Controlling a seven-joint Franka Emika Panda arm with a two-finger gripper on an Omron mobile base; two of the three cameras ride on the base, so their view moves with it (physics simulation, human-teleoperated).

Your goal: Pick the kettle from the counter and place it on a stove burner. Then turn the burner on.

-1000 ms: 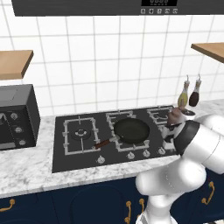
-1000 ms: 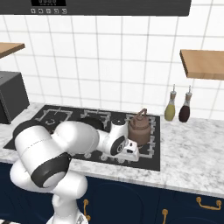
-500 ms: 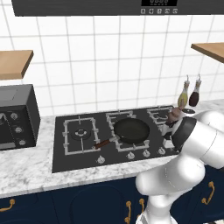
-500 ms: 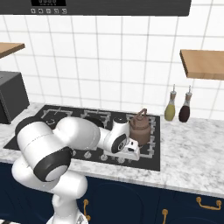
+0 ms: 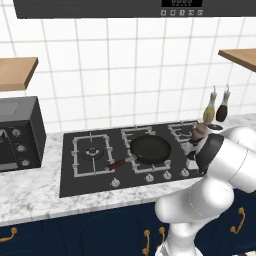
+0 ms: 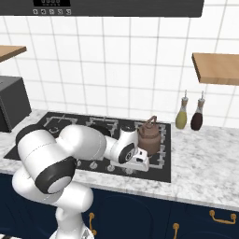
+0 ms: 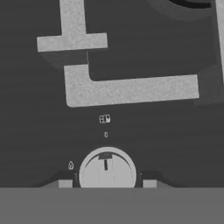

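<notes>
In the hand view, the gripper [image 7: 107, 183] points straight down at a small round silver knob [image 7: 107, 169] on the black glass cooktop [image 7: 39, 131]. Its two dark fingertips [image 7: 65, 183] rise just either side of the knob, mostly cut off by the bottom of the picture, so whether they press on the knob or stand a little apart from it cannot be told. Beyond the knob lie tiny white markings too small to read, then the pale bars of a grey metal grate [image 7: 131, 89].

In the right base view the white hand hangs low over the front edge of the cooktop [image 6: 154, 173], and the fingers are hidden beneath it. In the left base view the arm's bulky white and dark elbow covers the right end of the cooktop and most of the kettle.

The small squat brown-copper kettle [image 6: 149, 137] stands upright on the rightmost square grate of a stove burner [image 6: 163, 150], just behind the hand; from the left only its top [image 5: 200, 130] peeps above the arm.

A round black frying pan [image 5: 150, 149] with a brown handle sits on the middle burner; nothing is visible inside it. A tall yellow bottle [image 6: 181, 116] and a tall dark bottle [image 6: 197, 117] stand side by side on the grey-white marbled stone counter [image 6: 205, 163] by the tiled wall. A dark microwave [image 5: 17, 135] is cut off at the left edge.
</notes>
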